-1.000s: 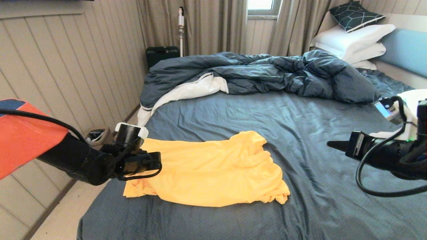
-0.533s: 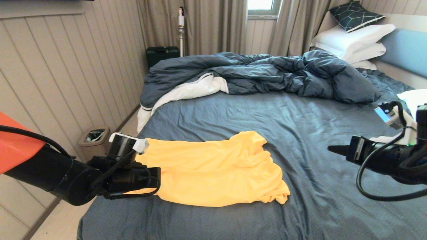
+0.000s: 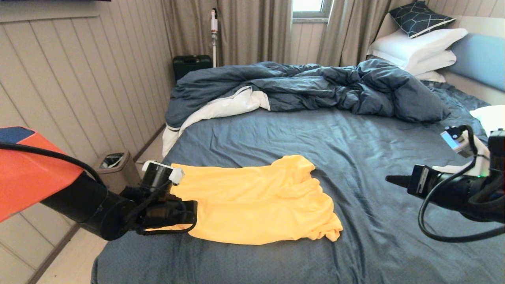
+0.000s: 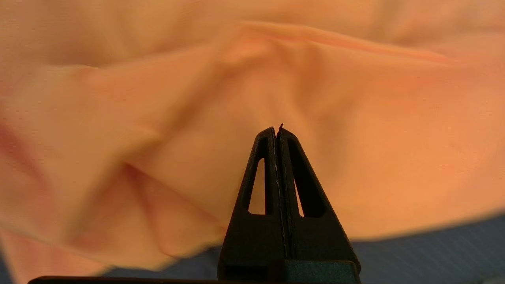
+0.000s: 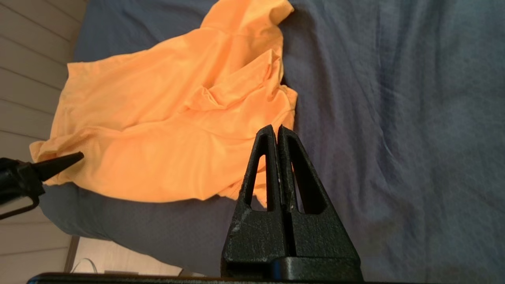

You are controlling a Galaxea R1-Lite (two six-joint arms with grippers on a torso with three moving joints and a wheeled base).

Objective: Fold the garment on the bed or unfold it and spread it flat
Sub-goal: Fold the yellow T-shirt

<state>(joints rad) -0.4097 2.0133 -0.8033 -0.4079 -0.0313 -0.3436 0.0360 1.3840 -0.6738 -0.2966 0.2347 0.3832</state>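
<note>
Across the wrinkled slate-blue bed (image 3: 276, 134), the thin yellow-orange T-shirt (image 3: 252, 201) lies rumpled at seven o'clock, unfolded, my left gripper (image 4: 278, 130) and right gripper (image 5: 275, 130) closed, empty.

No readable text, label, brand or number anywhere — none at all.

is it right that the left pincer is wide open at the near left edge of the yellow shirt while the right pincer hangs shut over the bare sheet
Not quite. The left pincer is shut, its tips pressed together against the yellow shirt, as the left wrist view shows. The rest holds: it is at the shirt's near left edge, and the right pincer hangs shut over the bare sheet.
</note>
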